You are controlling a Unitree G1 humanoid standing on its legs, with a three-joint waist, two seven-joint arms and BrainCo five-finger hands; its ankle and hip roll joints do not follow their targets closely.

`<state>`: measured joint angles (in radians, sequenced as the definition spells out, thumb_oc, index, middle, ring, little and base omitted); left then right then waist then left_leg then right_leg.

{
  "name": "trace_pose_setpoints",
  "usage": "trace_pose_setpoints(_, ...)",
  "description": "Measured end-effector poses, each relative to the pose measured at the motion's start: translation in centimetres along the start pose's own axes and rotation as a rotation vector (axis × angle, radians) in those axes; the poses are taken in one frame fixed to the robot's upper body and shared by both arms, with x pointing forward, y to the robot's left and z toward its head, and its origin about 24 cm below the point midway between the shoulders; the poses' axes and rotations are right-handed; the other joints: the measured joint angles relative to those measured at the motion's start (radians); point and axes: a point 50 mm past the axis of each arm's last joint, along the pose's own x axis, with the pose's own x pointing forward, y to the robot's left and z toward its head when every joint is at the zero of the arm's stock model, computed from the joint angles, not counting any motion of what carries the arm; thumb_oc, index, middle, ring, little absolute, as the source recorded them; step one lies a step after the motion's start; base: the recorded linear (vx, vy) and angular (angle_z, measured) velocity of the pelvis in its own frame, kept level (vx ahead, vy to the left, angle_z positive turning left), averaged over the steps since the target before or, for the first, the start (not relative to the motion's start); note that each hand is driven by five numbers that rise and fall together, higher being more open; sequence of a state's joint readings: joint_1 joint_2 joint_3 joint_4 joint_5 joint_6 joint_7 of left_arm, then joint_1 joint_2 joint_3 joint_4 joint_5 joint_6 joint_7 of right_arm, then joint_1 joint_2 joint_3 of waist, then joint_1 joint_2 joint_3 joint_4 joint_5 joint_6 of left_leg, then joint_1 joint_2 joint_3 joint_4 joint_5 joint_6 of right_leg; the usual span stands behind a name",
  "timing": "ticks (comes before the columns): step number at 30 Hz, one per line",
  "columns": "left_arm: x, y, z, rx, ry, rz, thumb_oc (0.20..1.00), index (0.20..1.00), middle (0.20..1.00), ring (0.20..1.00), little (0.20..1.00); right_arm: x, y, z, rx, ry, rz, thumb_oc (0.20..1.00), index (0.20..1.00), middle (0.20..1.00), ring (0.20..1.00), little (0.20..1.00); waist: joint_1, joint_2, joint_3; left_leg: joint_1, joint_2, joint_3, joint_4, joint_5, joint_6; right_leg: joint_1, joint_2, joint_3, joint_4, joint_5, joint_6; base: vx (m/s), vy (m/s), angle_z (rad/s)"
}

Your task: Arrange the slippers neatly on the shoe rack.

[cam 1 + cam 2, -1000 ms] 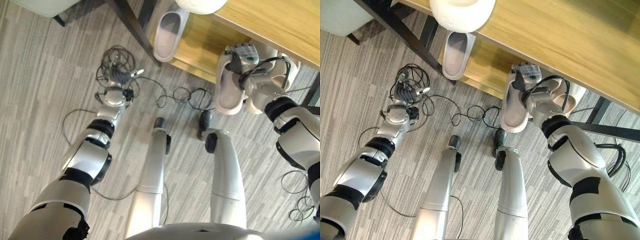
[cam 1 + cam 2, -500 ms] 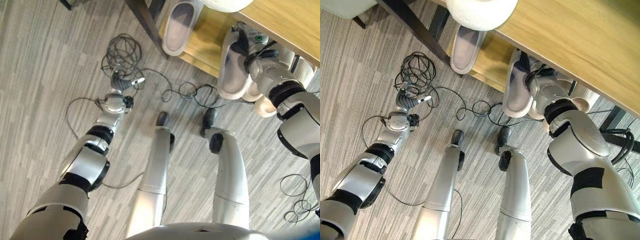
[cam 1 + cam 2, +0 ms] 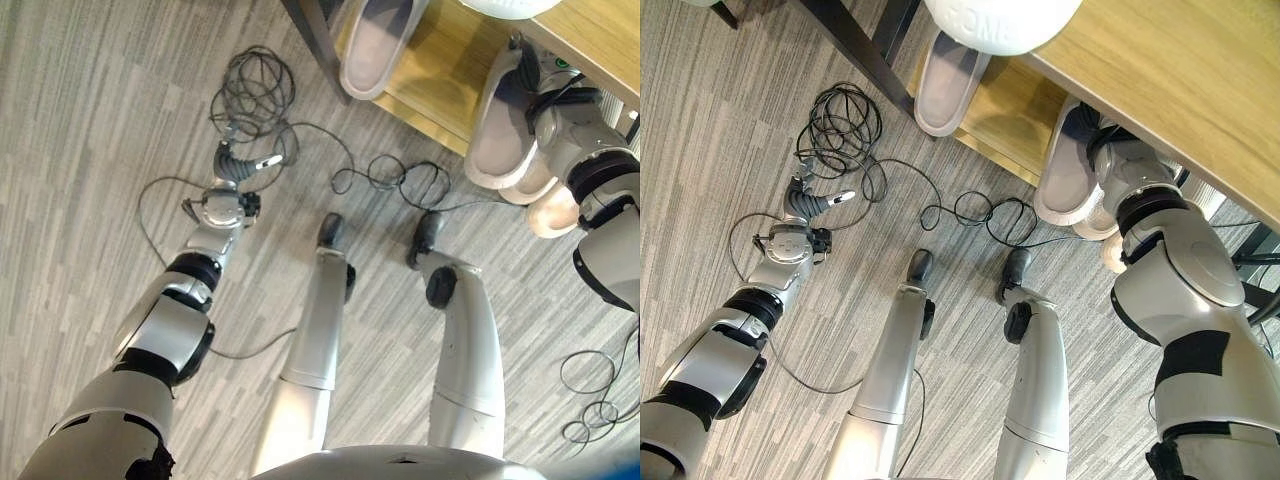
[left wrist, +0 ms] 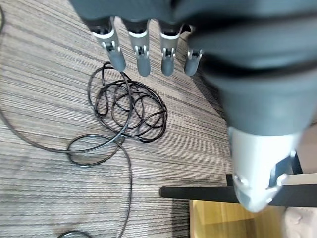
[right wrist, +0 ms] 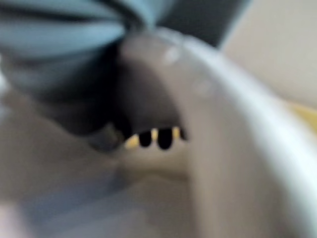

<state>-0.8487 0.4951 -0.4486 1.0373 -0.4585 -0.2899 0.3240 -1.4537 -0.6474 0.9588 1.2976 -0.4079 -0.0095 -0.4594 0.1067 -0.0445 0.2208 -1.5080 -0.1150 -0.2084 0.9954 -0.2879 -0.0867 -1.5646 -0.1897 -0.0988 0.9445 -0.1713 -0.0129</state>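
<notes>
The right hand [image 3: 548, 98] is reaching in under the wooden top [image 3: 1180, 70] of the shoe rack, carrying a grey slipper [image 3: 502, 130] whose toe end already lies over the low wooden shelf [image 3: 440, 70] while its heel hangs past the shelf's front edge, above the floor. In the right wrist view the slipper's strap [image 5: 148, 79] arches close over the hand and dark fingertips [image 5: 158, 138] peek through the toe opening — so the fingers seem to sit inside the slipper, and they are clenched on it.

A second grey slipper [image 3: 378, 45] already rests on the same shelf, further to the robot's left, next to the rack's dark leg [image 3: 315, 40]. A lighter, cream-coloured slipper [image 3: 556, 208] lies just beside the carried one, partly beneath it at the shelf's edge.

The left hand [image 4: 143, 47] hangs idle over the floor near a coil of black cable, fingers straight and released, holding nothing.

What could go wrong, as I judge it: if the hand pulls out now, the slipper may tip off the shelf, since so much of it overhangs. Pushing it further in could shove the cream slipper aside or leave the 2 grey ones at different angles. The strap might also catch on the fingers as they back out and drag the slipper along.
</notes>
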Motion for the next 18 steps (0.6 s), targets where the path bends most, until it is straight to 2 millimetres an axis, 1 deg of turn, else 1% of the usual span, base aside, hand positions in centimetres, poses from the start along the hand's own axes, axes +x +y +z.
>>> trace_pose_setpoints(1,-0.1,0.0,-0.3,0.000,0.006,0.000,1.000,1.000,1.000,1.000,1.000,0.1,-0.3,-0.1,0.004,0.003,-0.007,0.200,0.200,0.200,0.200,0.200,0.001,0.000,0.000,0.000,-0.001,-0.001,-0.001,0.000,0.000,0.000,-0.002,-0.002,0.000,0.000,0.000,0.00,0.020,0.05)
trace_pose_setpoints(4,-1.0,0.3,-1.9,-0.006,0.045,0.004,1.000,1.000,1.000,1.000,1.000,0.5,-1.1,-0.2,0.036,0.020,-0.033,0.354,0.354,0.354,0.354,0.354,0.011,0.000,0.000,0.002,-0.003,-0.002,-0.013,0.006,-0.001,0.000,-0.005,-0.002,-0.006,0.000,0.000,0.00,-0.007,0.04)
trace_pose_setpoints(5,-1.2,0.4,-2.2,-0.005,0.051,0.003,1.000,1.000,1.000,1.000,1.000,0.5,-1.2,-0.2,0.034,0.019,-0.036,0.658,0.658,0.658,0.658,0.658,0.015,0.000,0.000,0.002,-0.003,-0.003,-0.013,0.006,-0.002,0.000,-0.005,-0.002,-0.005,0.000,0.000,0.01,-0.014,0.05)
trace_pose_setpoints(6,-1.6,0.4,-2.9,0.000,0.070,0.000,1.000,1.000,1.000,1.000,1.000,0.6,-1.3,-0.1,0.038,0.015,-0.042,1.000,1.000,1.000,1.000,1.000,0.022,0.000,0.000,0.003,-0.005,-0.005,-0.016,0.008,-0.003,0.001,-0.006,-0.003,-0.005,0.000,0.000,0.01,-0.010,0.05)
trace_pose_setpoints(10,-2.0,0.4,-3.5,0.023,0.081,-0.009,1.000,1.000,1.000,1.000,1.000,0.8,-1.8,0.0,0.095,0.027,-0.060,1.000,1.000,1.000,1.000,1.000,0.021,0.000,0.000,0.003,-0.009,-0.008,-0.016,0.011,-0.003,0.003,-0.008,-0.003,-0.004,0.000,0.000,0.00,-0.002,0.02)
trace_pose_setpoints(14,-1.9,0.4,-3.3,0.018,0.073,-0.010,1.000,1.000,1.000,1.000,1.000,0.9,-1.9,0.5,0.152,0.026,-0.064,1.000,1.000,1.000,1.000,1.000,0.017,0.000,0.000,0.004,-0.009,-0.008,-0.015,0.012,-0.003,0.003,-0.008,-0.003,-0.003,0.001,-0.001,0.00,0.000,0.00)
trace_pose_setpoints(18,-1.5,0.2,-2.6,0.013,0.052,-0.015,1.000,1.000,1.000,1.000,1.000,1.0,-2.0,1.0,0.186,0.011,-0.051,1.000,1.000,1.000,1.000,1.000,0.017,0.000,0.000,0.005,-0.009,-0.007,-0.013,0.013,-0.004,0.004,-0.008,-0.003,-0.003,0.002,-0.001,0.00,0.000,0.00)
